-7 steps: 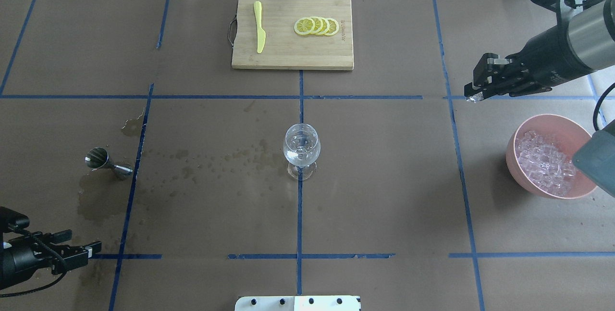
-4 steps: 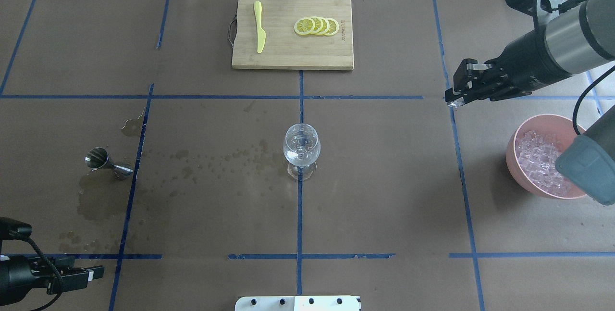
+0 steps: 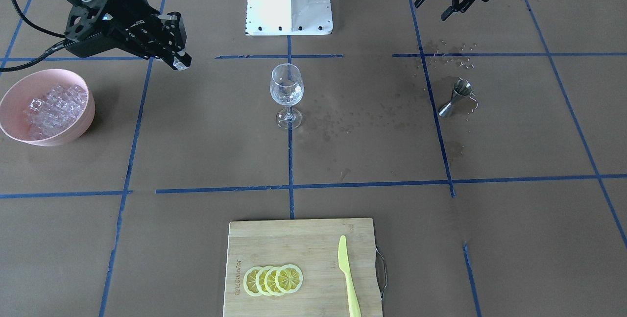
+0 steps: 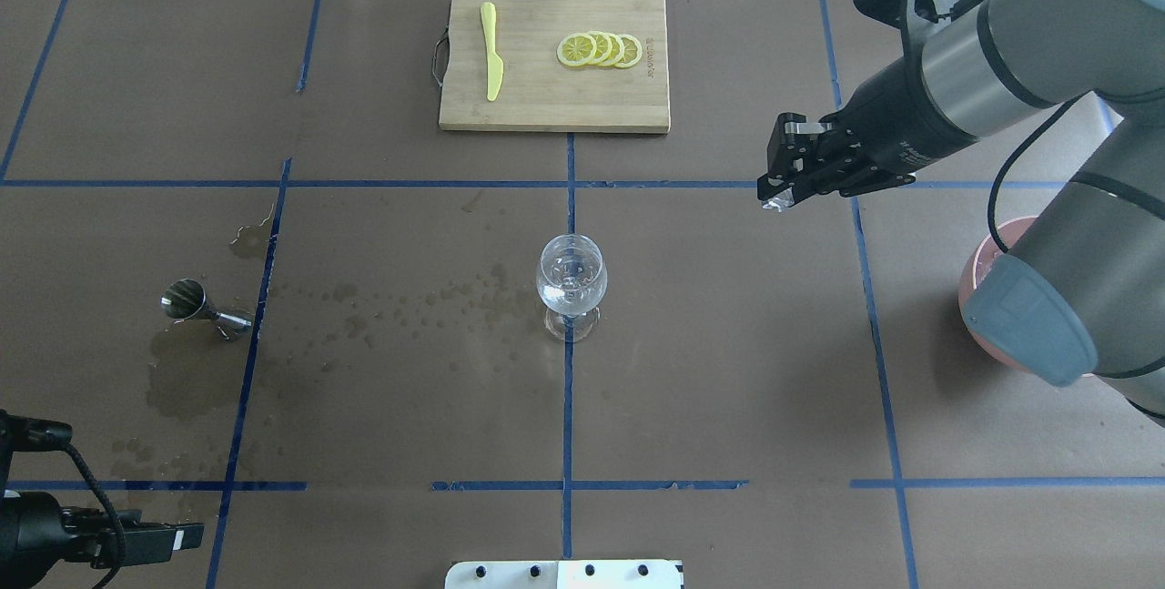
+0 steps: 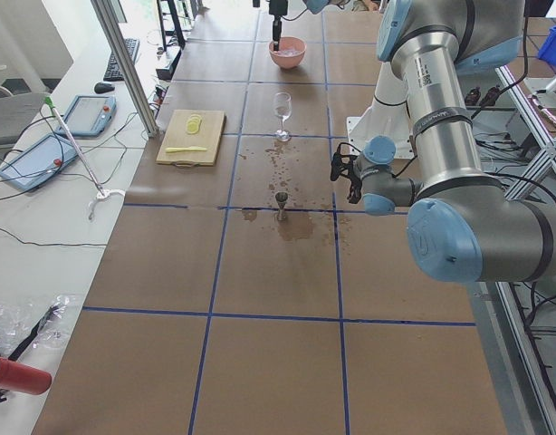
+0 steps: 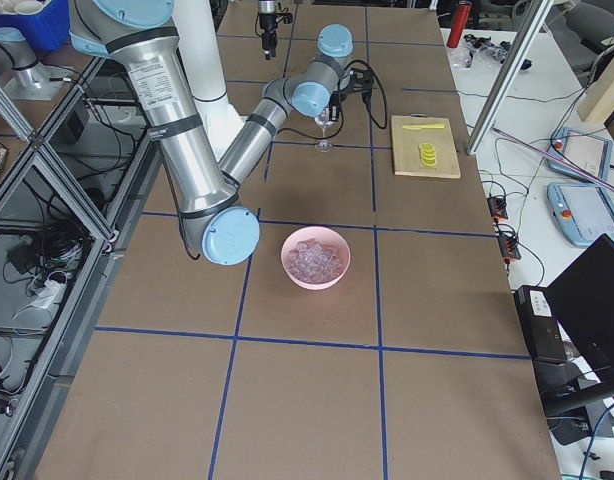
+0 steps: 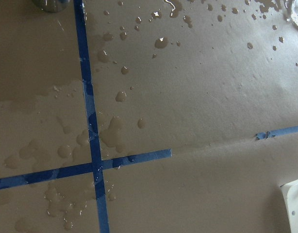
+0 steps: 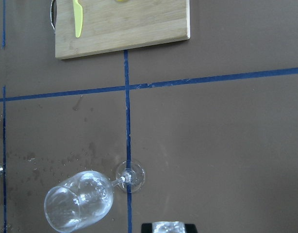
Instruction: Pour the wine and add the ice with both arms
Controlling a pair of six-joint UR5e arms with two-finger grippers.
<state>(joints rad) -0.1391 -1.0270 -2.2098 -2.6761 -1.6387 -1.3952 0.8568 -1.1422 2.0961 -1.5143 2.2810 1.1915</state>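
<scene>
My right gripper (image 4: 774,198) is shut on one clear ice cube (image 4: 774,204) and holds it above the table, right of and beyond the wine glass (image 4: 572,284). The cube also shows at the bottom edge of the right wrist view (image 8: 168,226), with the glass (image 8: 81,206) to its left. The glass stands upright at the table's middle and seems to hold a little clear wine. The pink bowl (image 3: 73,133) holds several ice cubes (image 3: 51,106). My left gripper (image 3: 434,7) is open and empty at the near left corner, apart from the steel jigger (image 4: 202,309).
A bamboo cutting board (image 4: 555,106) at the far middle carries lemon slices (image 4: 601,49) and a yellow knife (image 4: 491,52). Wet spots darken the brown paper between jigger and glass (image 4: 410,307). My right arm hides most of the bowl (image 4: 974,270) in the overhead view.
My right gripper has moved left away from the bowl toward the glass, carrying the ice cube. My left gripper has drawn back toward the table's near left corner.
</scene>
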